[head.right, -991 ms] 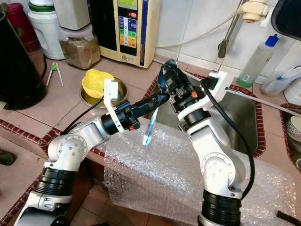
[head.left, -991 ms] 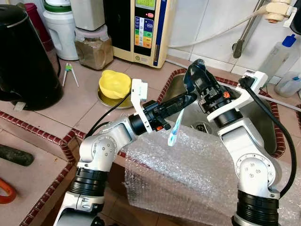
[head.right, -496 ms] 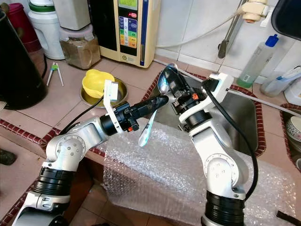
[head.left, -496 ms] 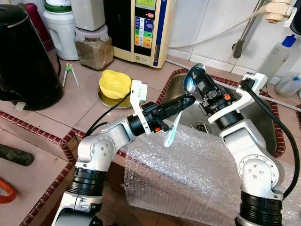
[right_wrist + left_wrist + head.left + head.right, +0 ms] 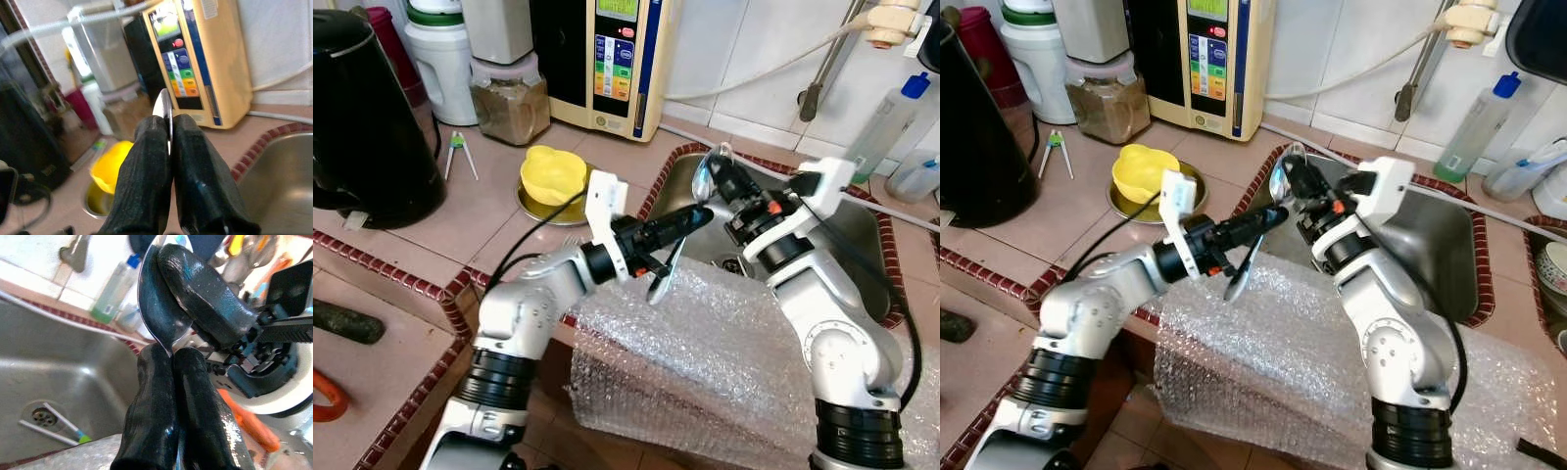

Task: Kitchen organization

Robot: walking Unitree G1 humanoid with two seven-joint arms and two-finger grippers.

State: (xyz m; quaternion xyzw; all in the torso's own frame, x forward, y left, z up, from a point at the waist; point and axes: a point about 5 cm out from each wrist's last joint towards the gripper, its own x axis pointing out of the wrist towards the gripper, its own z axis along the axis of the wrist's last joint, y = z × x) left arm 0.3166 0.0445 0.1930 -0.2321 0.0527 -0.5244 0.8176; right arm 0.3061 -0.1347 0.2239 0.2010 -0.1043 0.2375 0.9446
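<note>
**Left eye view: both my grippers meet on one spoon above the sink**

My left gripper (image 5: 697, 213) pinches the spoon (image 5: 702, 176) at its neck, over the near-left corner of the sink (image 5: 862, 245). My right gripper (image 5: 717, 168) clamps the spoon's bowl edge-on between pressed fingers (image 5: 146, 161). Its handle hangs toward bubble wrap (image 5: 705, 362) on the sink's front edge.

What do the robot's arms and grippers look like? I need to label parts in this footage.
Both arms are silver, jointed in rounded segments with black rings. The left gripper and right gripper each have two long glossy black fingers. White brackets sit at the wrists, black cables loop along each arm, and small orange-red parts mark the wrists.
</note>
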